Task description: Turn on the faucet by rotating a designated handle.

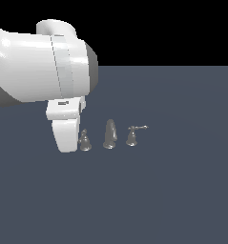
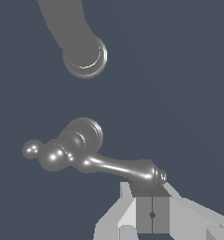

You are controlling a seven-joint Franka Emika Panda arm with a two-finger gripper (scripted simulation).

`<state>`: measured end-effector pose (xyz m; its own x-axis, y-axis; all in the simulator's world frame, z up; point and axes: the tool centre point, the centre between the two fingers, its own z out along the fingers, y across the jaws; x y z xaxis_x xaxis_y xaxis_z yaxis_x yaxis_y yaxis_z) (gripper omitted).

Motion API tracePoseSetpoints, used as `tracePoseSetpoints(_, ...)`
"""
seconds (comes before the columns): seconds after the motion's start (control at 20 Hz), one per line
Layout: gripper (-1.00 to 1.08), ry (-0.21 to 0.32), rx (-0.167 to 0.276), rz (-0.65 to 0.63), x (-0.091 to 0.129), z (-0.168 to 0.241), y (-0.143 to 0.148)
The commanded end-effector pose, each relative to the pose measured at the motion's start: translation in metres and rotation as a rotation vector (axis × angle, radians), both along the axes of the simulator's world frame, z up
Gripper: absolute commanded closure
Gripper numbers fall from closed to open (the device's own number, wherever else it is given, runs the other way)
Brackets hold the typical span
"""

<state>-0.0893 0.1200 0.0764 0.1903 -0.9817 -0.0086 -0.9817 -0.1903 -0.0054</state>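
The faucet is a small shiny grey three-piece set on the dark floor. The handle (image 1: 86, 142) stands at the exterior view's left, partly hidden behind my arm. The wrist view shows its bell base (image 2: 84, 132) and long thin lever (image 2: 118, 167). The tall curved spout (image 1: 110, 134) stands in the middle and also shows in the wrist view (image 2: 81, 44). The twin handle (image 1: 132, 136) stands on the right. My gripper (image 2: 152, 191) is shut with nothing between its pads. Its fingertips are right against the knobbed end of the lever.
My white arm (image 1: 44, 66) fills the upper part of the exterior view's left and its hand (image 1: 67, 133) hangs just left of the handle. The flat dark blue-grey floor (image 1: 172, 190) stretches all around the faucet set.
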Motion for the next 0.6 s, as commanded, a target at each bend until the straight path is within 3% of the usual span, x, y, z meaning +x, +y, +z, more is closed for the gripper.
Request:
tracePoseSetpoints(0.0,1.08,0.003,-0.009,-0.032,-0.001,0.000,-0.023)
tracePoseSetpoints(0.05,1.08,0.001,-0.001,0.000,-0.001,0.000,-0.003)
tracePoseSetpoints(0.55,1.08,0.004,-0.009,-0.029,0.019,0.000,-0.058)
